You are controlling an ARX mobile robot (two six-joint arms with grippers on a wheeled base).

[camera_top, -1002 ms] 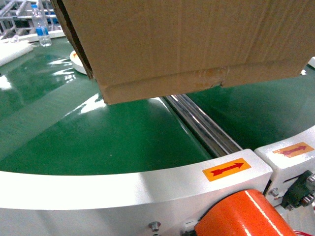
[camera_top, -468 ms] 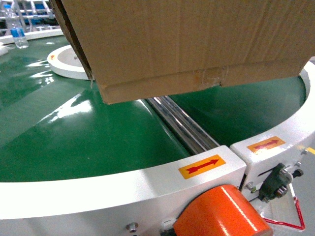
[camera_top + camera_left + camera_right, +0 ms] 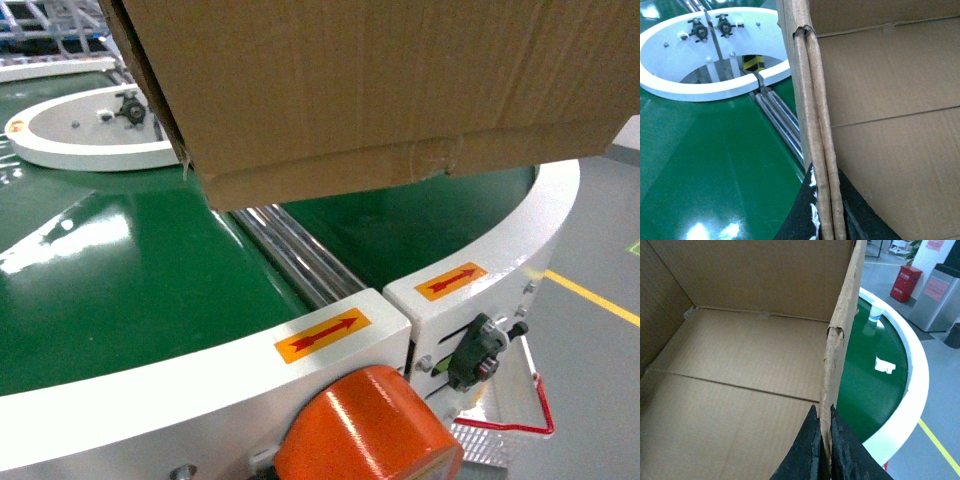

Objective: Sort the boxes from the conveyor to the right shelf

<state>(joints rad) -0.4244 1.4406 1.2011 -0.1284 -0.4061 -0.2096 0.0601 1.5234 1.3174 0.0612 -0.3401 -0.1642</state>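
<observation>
Corrugated brown box (image 3: 380, 90) hangs above the green conveyor (image 3: 130, 290), filling my head view from ten to three o'clock, my left gripper (image 3: 826, 210) and right gripper (image 3: 824, 450) each pinching a side wall.

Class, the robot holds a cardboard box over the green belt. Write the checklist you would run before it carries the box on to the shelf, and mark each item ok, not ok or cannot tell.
1. Right gripper clamped on the box wall: ok, its fingers pinch the wall edge from both sides.
2. Left gripper clamped on the opposite wall: ok.
3. Box lifted clear of the conveyor: ok, green belt shows under its bottom edge.
4. Box empty: ok, only bare cardboard floor shows in both wrist views.
5. Bottom taped seam sound: cannot tell, tape looks wrinkled.
6. Right shelf in sight: not ok, no view shows it clearly.
</observation>
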